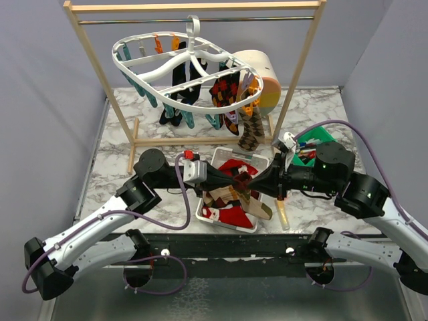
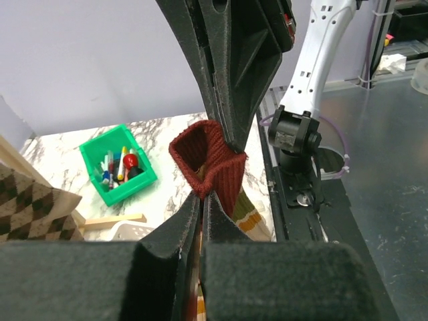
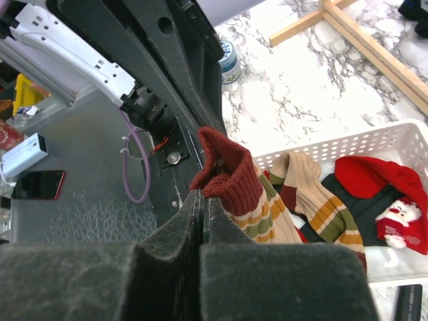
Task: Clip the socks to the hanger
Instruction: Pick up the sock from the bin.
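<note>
**Gripping one sock with both tools over the basket; hanger partly loaded**

The marble-patterned desk (image 1: 110, 170) carries a light wooden frame rack with a metal rod (image 1: 97, 67) at its far side. From the rod hangs the large white plastic oval hanger (image 1: 162, 73), tilted, with small teal and orange clips round its rim. Dark socks (image 1: 179, 90) are clipped near its middle and brown argyle socks (image 1: 249, 134) at its right side. Clips along the left rim appear free, so the task is judged partly done.

Between the arms sits a white perforated plastic basket (image 3: 374, 142) holding loose socks (image 3: 364, 175), red, tan-striped and one bearing a Santa figure; these remain to be hung. Above it the left tool (image 2: 202, 200) and right tool (image 3: 202, 200) meet tip to tip. Each is clenched on an opposite edge of the dark red ribbed cuff of a striped sock (image 2: 207, 157), and the cuff gapes slightly between the two pinches. Its tan, olive and orange body trails down into the basket.

The striped sock has yet to reach a clip. The rack's uprights and base rail stand between basket and hanger, and the hung socks crowd the hanger's right side. A cream cylinder (image 1: 257, 67) stands just behind the hanger. A green plastic bin of markers (image 2: 137, 189) sits near the right arm.
</note>
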Tool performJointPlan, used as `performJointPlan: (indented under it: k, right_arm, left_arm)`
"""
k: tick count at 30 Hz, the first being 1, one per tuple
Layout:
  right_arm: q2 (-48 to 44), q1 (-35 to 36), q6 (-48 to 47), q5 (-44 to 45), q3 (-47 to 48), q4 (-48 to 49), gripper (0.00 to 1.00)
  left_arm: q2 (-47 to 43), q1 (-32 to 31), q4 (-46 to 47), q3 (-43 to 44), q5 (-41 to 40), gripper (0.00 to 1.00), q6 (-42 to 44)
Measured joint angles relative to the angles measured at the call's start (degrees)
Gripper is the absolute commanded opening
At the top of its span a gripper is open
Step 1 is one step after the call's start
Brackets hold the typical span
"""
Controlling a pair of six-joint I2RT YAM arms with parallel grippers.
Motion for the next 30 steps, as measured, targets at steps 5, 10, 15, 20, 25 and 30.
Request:
performJointPlan:
  k: [5, 10, 15, 20, 25, 30]
  right_arm:
    - [-0.5, 0.0, 0.9, 3.0, 0.0, -0.7, 0.01]
    - [-0.5, 0.0, 1.8, 4.2, 0.0, -1.1, 0.13]
    - [-0.2, 0.0, 3.3, 4.5, 0.3, -1.5, 0.44]
    - [0.9, 0.0, 5.0, 5.8, 2.5, -2.7, 0.55]
    - [2.3, 0.0, 7.2, 9.4, 6.8, -3.7, 0.58]
    - [5.0, 0.0, 8.2, 12.9, 12.0, -5.7, 0.6]
  left_arm:
    - [-1.9, 0.0, -0.8, -0.7, -2.3, 0.0, 0.4]
    - [-2.6, 0.0, -1.0, -0.9, -3.6, 0.0, 0.5]
    - [-2.6, 0.0, -1.0, -0.9, -4.5, 0.0, 0.5]
    - [-2.6, 0.0, -1.0, -0.9, -5.6, 0.0, 0.4]
    - [-2.6, 0.0, -1.0, -0.9, -7.5, 0.0, 0.0]
    - [-3.1, 0.0, -1.7, -0.9, -11.5, 0.0, 0.1]
